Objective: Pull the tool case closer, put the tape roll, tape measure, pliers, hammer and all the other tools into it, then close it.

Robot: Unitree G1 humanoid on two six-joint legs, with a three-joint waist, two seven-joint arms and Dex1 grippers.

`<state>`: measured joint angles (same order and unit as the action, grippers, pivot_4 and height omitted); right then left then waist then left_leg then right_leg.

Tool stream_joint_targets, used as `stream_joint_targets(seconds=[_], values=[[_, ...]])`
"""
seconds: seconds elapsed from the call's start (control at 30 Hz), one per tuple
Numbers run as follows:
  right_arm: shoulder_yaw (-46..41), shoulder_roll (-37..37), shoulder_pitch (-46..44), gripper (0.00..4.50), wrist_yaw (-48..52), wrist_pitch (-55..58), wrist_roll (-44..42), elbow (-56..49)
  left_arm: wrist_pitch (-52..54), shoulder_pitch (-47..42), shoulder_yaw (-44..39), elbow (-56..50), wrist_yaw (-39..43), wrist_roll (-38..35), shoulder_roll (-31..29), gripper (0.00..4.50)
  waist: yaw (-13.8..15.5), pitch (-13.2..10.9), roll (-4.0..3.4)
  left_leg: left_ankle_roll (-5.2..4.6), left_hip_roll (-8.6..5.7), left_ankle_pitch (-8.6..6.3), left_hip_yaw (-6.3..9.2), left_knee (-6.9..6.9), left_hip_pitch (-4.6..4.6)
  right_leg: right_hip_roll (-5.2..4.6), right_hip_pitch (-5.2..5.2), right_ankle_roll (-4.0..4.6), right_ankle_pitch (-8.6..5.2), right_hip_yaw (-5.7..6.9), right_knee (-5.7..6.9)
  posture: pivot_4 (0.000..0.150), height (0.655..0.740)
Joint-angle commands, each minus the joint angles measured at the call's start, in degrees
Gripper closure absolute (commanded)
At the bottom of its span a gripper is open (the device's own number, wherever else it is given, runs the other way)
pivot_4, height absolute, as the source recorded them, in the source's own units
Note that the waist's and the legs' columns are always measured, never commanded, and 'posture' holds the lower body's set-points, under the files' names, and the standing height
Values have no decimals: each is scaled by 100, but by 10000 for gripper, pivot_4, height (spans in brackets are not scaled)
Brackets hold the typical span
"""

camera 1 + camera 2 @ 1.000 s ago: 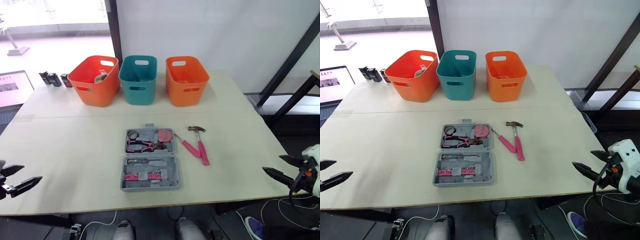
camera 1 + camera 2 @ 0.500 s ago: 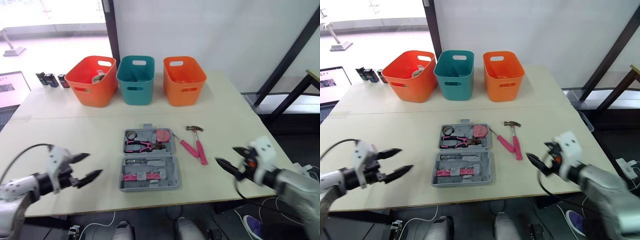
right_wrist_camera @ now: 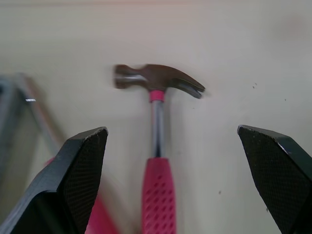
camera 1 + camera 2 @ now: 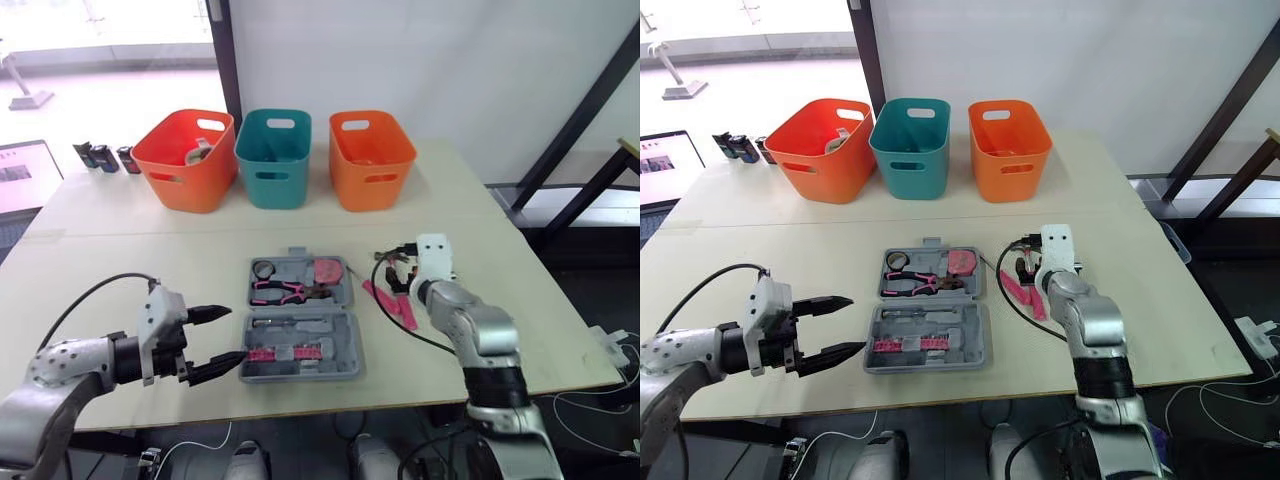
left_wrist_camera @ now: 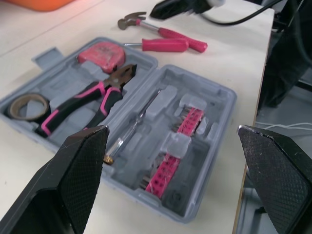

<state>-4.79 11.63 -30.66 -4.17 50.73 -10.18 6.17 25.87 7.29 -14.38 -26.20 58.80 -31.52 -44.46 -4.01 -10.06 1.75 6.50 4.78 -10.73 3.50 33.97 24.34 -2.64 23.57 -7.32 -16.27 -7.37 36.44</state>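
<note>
The hammer (image 3: 156,124) handle runs off the right wrist view's edge; the screwdriver (image 3: 41,119) beside it is blurred.

Silver arms (image 4: 478,335), black textured fingers (image 5: 78,180)

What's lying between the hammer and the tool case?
A pink-handled screwdriver lies on the table between hammer and tool case, clearest in the left wrist view.

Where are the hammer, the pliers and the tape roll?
hammer (image 3: 156,131): right wrist view, on the metal shaft.
pliers (image 5: 113,84): left wrist view, at the pivot.
tape roll (image 5: 29,115): left wrist view, on the ring's band.
</note>
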Motion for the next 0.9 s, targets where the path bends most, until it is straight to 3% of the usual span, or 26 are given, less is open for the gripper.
stream_joint_targets(seconds=[0.03,0.17,0.23,0.3,0.5,0.67,0.9], values=[[74,-67,-422,0,95,-604,222,942,6,66,-134,-257,-173,-76,-8,646,-7,0,0,0,0,0,0,0,-1,1,0,-3,2,0,0,1500,7400],[52,-142,-752,0,137,-1008,336,1850,18,146,-206,-321,-257,-125,-47,646,-22,-2,-3,-1,1,0,1,0,-3,2,0,-8,4,0,3,1500,7400],[26,-139,-839,5330,128,-1182,393,2175,13,211,-219,-366,-333,-100,-42,0,-26,-2,-3,-1,1,1,1,2,-6,3,-1,-9,5,0,8,1500,7400],[-25,-129,-895,13311,143,-1324,400,2397,19,271,-241,-416,-393,-118,-27,0,-24,-1,-3,-1,1,1,2,6,-7,3,-3,-8,5,0,12,1500,7400],[-54,-118,-919,43457,299,-1511,343,2502,-2,370,-232,-406,-483,-114,-44,0,3,-1,-3,-1,0,1,4,14,-13,3,-11,-7,4,0,15,1500,7400],[-156,-61,-759,44797,356,-1359,286,1930,5,327,-160,-371,-508,-114,-41,0,-1,-3,-6,-1,1,1,4,13,-12,4,-9,-7,4,0,16,1500,7400],[-335,-26,294,44797,186,183,183,-903,-23,53,-20,-145,-430,-154,-5,0,7,-16,-27,-1,0,1,8,0,4,4,13,-19,-4,0,22,1500,7400]])
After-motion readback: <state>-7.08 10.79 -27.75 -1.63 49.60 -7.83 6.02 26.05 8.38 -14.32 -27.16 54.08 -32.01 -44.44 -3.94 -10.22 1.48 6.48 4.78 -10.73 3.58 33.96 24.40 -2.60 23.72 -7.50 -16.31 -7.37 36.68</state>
